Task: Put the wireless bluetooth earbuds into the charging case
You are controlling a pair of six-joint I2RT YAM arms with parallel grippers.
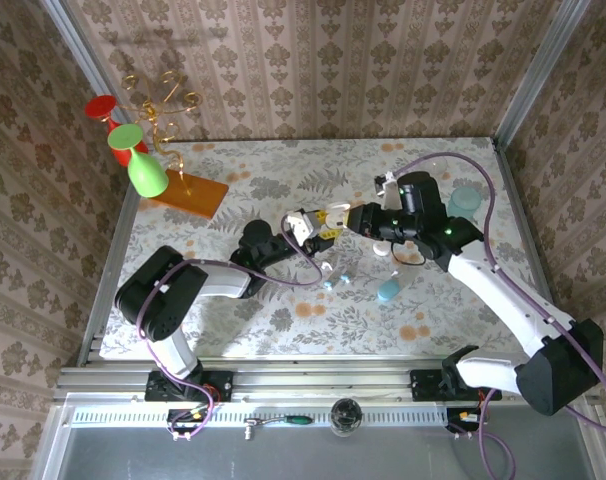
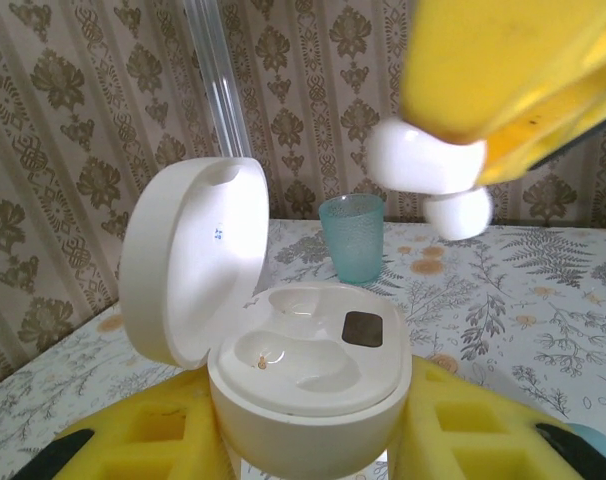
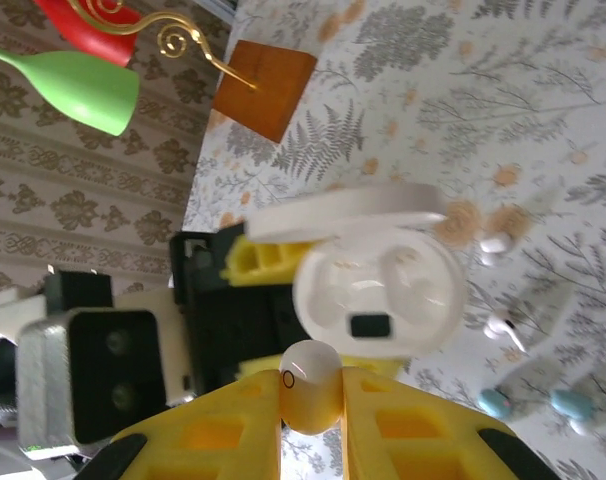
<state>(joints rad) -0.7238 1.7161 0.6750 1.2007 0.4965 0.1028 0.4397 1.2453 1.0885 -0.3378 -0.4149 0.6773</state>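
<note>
Grip check: right gripper (image 3: 311,398) has its yellow fingers (image 3: 423,425) closed on a small white earbud (image 3: 310,385), pinched across the round bulb. The left gripper (image 2: 313,445) is clamped on the charging case (image 2: 313,385), one yellow pad on each side of the lower body. Case held up off the table, lid (image 2: 188,265) hinged open and standing upright.

Position: the earbud hangs above the case on the side away from the lid, close but apart. Both moulded wells (image 2: 283,355) look empty. A dark square (image 2: 363,328) sits on the face beside them.

Handling, as judged:
- Earbud likely very light, hard, glossy and rounded, so prone to twist or squirt out of a pinch. Best held across the bulb as it is now. It probably has to be turned to suit the well before letting go.
- Case is a stiff, smooth shell. Side grip on the body seems right, leaving the top face free. The lid hinge is likely the weak part.

In the way: the upright lid closes off one side of the wells. The right gripper's fingers are broad against a small well. The left pads crowd the case flanks.

Around the case:
- Loose small white pieces (image 3: 503,325) lie on the table below it, toward the arm bases.
- A light-blue capsule (image 1: 388,290) lies further to the right.
- A teal cup (image 2: 353,235) stands beyond the case, well apart.
- A green goblet (image 1: 143,165) and a gold wire stand on an orange block (image 1: 188,190) sit far off to the left.
</note>
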